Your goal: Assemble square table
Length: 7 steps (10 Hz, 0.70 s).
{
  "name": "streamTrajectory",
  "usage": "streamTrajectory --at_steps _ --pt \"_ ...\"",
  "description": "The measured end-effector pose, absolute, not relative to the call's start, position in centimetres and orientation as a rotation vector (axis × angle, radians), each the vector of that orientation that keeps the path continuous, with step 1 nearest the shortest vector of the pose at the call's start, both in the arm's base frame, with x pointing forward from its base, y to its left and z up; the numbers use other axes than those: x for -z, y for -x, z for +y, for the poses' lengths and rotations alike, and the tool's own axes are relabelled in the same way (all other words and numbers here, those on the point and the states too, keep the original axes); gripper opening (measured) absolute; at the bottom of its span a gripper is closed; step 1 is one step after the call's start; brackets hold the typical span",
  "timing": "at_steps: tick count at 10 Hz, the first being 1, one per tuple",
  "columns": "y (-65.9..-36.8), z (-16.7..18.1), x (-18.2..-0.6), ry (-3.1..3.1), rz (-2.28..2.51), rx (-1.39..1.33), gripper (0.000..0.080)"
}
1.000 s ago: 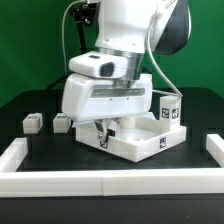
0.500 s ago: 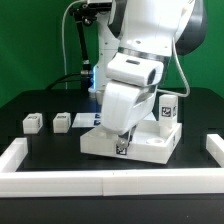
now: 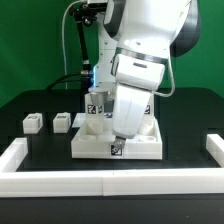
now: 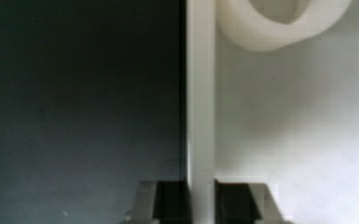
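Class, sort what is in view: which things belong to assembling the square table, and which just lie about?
Job: square slab; leftmost leg; leg beside it; third tagged leg; gripper clamping the slab's edge.
Lying about: white rail; black table.

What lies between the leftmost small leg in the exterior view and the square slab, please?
Another small leg sits there, beside the square slab, in the exterior view only.

The black table (image 3: 30,140) is bordered at the front by a white rail (image 3: 100,181). A white square slab (image 3: 90,147) lies flat on the table. At the exterior view's left stand the outer leg (image 3: 32,122) and the inner leg (image 3: 62,121), side by side.
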<state>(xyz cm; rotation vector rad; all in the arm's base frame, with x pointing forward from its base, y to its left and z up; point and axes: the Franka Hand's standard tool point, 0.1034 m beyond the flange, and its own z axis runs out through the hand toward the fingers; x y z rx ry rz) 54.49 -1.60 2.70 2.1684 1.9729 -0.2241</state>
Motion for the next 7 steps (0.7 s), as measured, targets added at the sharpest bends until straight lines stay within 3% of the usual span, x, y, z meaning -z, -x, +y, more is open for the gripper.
streamTrajectory --at_steps 4,7 --pt "-58.2 4.5 -2.6 -2.192 1.973 0.224 0.0063" --pt "-58.7 4.6 -2.3 -2.197 1.967 0.224 0.0063"
